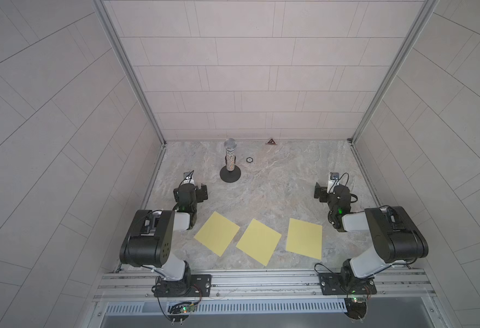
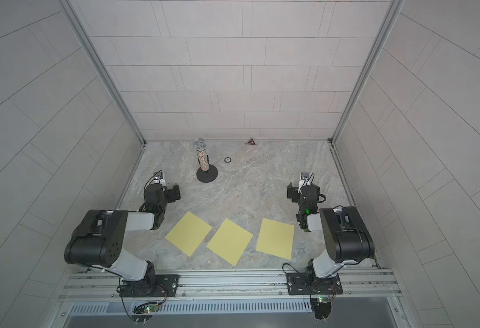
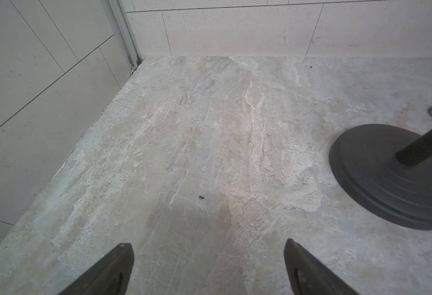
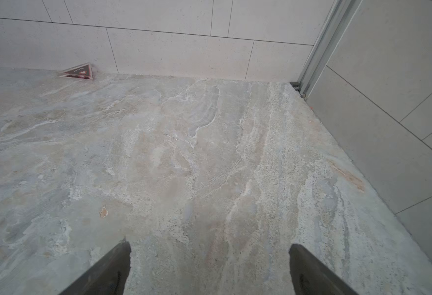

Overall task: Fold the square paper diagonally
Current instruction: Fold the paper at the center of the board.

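Both top views: three yellow square papers, left paper (image 1: 217,233), middle paper (image 1: 258,242) and right paper (image 1: 304,238), lie flat and unfolded in a row at the near edge of the marble table (image 1: 275,184). The left gripper (image 1: 202,193) and right gripper (image 1: 319,194) sit farther back, apart from them. A microphone stand (image 1: 229,159) is at far left-centre.
Left wrist view: jaws wide, nothing between.
Right wrist view: jaws wide over bare table; a triangular token (image 4: 79,72) lies by the far wall.
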`<state>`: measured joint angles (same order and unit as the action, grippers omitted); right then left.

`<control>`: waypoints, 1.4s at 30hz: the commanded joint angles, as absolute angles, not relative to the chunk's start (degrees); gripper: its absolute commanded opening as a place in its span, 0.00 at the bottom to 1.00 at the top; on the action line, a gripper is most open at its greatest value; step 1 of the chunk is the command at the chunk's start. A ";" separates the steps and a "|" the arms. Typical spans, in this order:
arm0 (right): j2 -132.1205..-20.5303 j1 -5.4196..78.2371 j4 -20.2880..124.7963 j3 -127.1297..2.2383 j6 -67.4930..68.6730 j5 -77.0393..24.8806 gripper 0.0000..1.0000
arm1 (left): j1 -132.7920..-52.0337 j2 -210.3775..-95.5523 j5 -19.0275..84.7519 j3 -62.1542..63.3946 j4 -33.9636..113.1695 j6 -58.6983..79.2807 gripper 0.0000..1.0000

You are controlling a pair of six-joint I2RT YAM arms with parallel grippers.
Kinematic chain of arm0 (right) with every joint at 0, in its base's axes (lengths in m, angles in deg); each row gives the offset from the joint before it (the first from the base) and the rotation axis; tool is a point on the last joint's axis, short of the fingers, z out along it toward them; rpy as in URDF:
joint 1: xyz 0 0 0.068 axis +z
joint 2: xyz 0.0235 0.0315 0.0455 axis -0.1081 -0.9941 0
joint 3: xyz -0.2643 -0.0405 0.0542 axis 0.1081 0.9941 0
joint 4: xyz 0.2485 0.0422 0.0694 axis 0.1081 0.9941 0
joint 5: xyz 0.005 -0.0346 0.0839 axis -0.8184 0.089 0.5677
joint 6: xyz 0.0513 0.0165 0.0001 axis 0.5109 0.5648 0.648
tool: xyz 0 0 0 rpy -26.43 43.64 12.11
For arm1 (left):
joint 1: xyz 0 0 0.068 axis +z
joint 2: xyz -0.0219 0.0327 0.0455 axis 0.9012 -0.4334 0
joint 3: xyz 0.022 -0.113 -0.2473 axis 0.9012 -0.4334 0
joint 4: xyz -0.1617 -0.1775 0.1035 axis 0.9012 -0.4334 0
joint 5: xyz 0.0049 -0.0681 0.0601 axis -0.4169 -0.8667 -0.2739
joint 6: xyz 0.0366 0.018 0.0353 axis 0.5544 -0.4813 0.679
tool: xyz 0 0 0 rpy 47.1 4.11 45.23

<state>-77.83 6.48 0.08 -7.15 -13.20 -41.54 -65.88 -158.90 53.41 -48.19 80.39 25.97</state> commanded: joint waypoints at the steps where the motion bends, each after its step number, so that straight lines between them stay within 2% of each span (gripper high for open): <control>1: -77.81 6.73 -0.36 -7.18 -13.57 -41.93 1.00 | -65.84 -158.22 53.53 -47.70 81.02 26.34 1.00; 21: -77.81 6.73 -0.06 -7.26 -13.29 -41.87 1.00 | -65.80 -158.15 53.53 -47.78 81.12 26.36 1.00; 25: -75.80 7.49 -0.82 -6.15 -14.20 -42.67 1.00 | -65.96 -154.60 53.97 -48.72 81.76 26.57 1.00; 28: -65.22 11.98 12.31 -7.82 -17.02 -47.40 1.00 | -66.92 -141.79 59.53 -49.04 70.49 23.23 1.00; 30: -57.72 14.33 23.45 -10.58 -13.49 -49.92 1.00 | -66.87 -132.36 61.92 -47.95 60.23 14.00 1.00; 33: -48.63 14.38 42.09 -15.28 -0.32 -49.37 1.00 | -66.83 -119.50 52.62 -47.29 50.98 6.59 1.00; 34: -46.38 14.31 48.24 -16.64 3.01 -48.71 1.00 | -66.89 -115.60 50.37 -48.74 51.09 2.58 1.00; 37: -41.86 13.39 65.37 -20.01 8.19 -45.92 1.00 | -66.78 -108.14 52.79 -58.04 60.77 -11.45 1.00; 40: -36.72 11.34 71.33 -18.37 13.41 -41.32 1.00 | -66.66 -103.67 47.02 -59.16 56.67 -15.88 1.00; 42: -32.77 10.59 73.22 -16.72 16.84 -39.95 1.00 | -66.74 -102.46 41.72 -56.51 50.72 -14.54 0.94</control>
<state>-36.17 11.55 58.83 -18.66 8.37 -43.18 -66.62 -103.88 49.15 -58.46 57.44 -8.39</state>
